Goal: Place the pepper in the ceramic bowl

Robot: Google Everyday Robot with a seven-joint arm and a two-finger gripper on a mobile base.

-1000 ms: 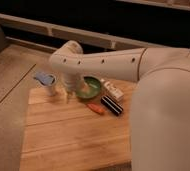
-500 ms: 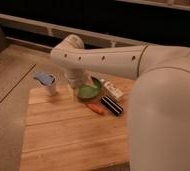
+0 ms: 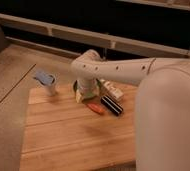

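The orange-red pepper [image 3: 94, 107] lies flat on the wooden board [image 3: 63, 135], just in front of the green ceramic bowl [image 3: 96, 93]. My gripper [image 3: 86, 95] hangs down from the white arm right over the bowl and hides most of it, so only green edges show beside the fingers. The gripper looks open and holds nothing. The pepper is a short way in front of and to the right of the gripper, apart from it.
A black rectangular block [image 3: 111, 105] lies right of the pepper, with a pale packet [image 3: 110, 89] behind it. A pale cup with a blue cloth [image 3: 48, 82] stands at the board's back left. My large white arm covers the right side.
My gripper has moved right, away from the cup, and down over the green bowl. The pepper, block and cup have not moved.
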